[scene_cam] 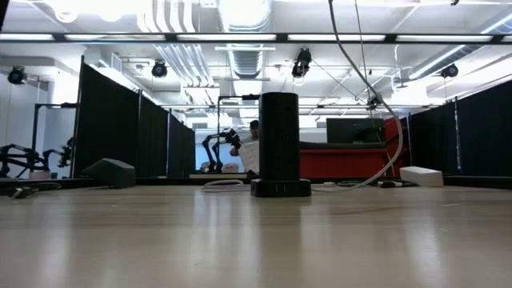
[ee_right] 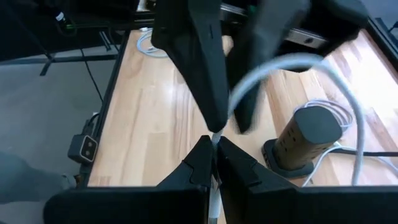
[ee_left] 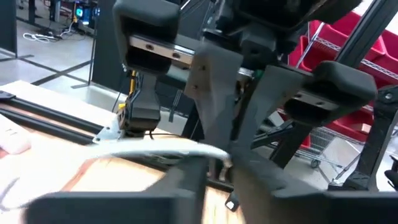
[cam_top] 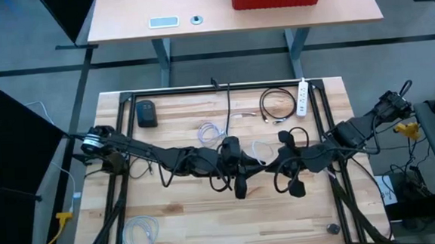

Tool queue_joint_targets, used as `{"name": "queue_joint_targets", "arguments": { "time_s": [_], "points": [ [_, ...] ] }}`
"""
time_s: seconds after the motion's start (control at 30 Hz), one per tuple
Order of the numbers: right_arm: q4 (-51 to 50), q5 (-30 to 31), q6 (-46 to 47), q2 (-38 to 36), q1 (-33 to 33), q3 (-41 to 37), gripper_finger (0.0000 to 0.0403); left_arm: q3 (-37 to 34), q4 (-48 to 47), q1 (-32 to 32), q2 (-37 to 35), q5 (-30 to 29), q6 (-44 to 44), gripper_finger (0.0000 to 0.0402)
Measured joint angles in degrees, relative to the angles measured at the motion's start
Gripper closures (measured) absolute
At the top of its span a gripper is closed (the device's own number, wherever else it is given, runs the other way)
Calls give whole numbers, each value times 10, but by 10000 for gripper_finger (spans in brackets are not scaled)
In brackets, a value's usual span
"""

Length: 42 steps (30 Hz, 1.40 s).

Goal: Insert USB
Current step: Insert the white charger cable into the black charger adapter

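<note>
- Right tool pinches the white USB cable, and left tool is still closing on it.
- Black charging tower stands at four o'clock; the plug isn't inserted yet.

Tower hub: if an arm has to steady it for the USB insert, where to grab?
Take the tower hub on its upright round body, mid-height, level from a side; the wide base seems to carry the ports, so stay off it. Left gripper is still closing on the white cable and right gripper is pinched on it.
</note>
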Motion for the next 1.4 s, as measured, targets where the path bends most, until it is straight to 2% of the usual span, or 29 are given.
{"name": "queue_joint_targets", "arguments": {
  "time_s": [0.4, 0.53, 0.7, 0.83, 1.4],
  "points": [
    [-65, -25, 65, -4, 0, 46, 284, 0, -20, 0, -24, -3, 4, 400],
    [-69, -34, 90, -2, 0, 48, 246, 0, -24, -1, -30, -3, 9, 401],
    [-73, -34, 84, 11, 0, 47, 232, -1, -24, -4, -30, -3, 9, 401],
    [-71, -36, 77, 24, -5, 47, 241, -1, -23, -9, -30, -2, 10, 401],
    [-44, -79, 75, 33, -8, 46, 371, -1, -22, -21, -36, -1, 30, 401]
  ]
}}
